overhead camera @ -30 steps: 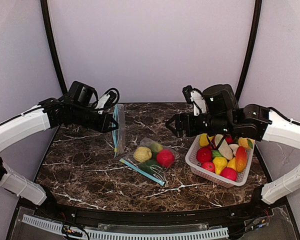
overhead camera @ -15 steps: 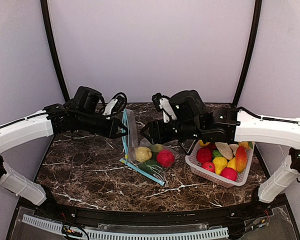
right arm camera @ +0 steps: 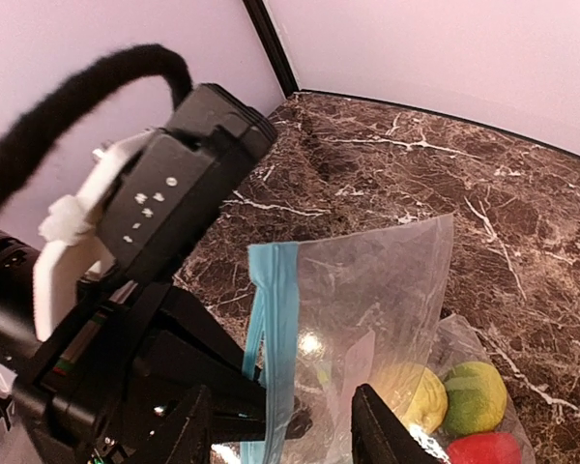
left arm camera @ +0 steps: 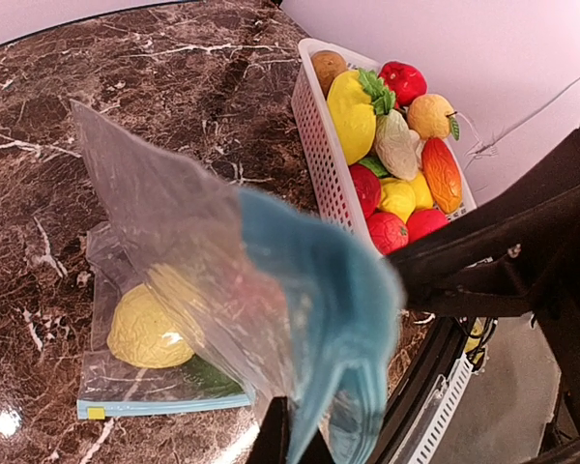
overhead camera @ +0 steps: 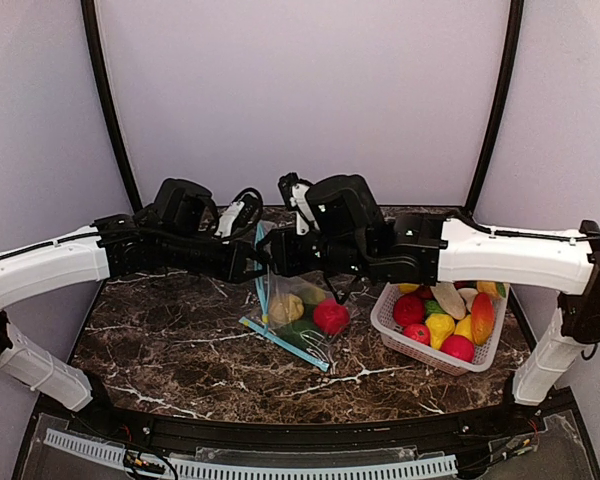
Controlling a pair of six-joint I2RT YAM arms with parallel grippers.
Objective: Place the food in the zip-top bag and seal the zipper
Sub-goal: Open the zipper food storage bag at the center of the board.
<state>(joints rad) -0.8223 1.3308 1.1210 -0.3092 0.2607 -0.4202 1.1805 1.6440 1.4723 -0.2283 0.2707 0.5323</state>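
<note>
— Bag (right arm camera: 367,290) hanging upright over the marble table (overhead camera: 160,330), and the left gripper (overhead camera: 252,262) is clamped hard on its blue zipper band (right arm camera: 271,290)! One lip or both in there, I can't tell.
— And here's the right gripper (right arm camera: 280,394) nosing in just beside that band, fingers spread, nothing between them.
— Where's the food (overhead camera: 442,318)?
— Mostly heaped in the white basket (overhead camera: 384,318) off to the right. A few pieces lie in a second bag (overhead camera: 305,322), flat on the marble under the hanging one.
— So the play, I'd say: pinch only the free lip, across from the left's hold, then draw apart gently to make a mouth.
— Agreed. Catch both layers and it won't open. Bite shallow on the band, pull slowly, or that slick film could slip free.
</note>
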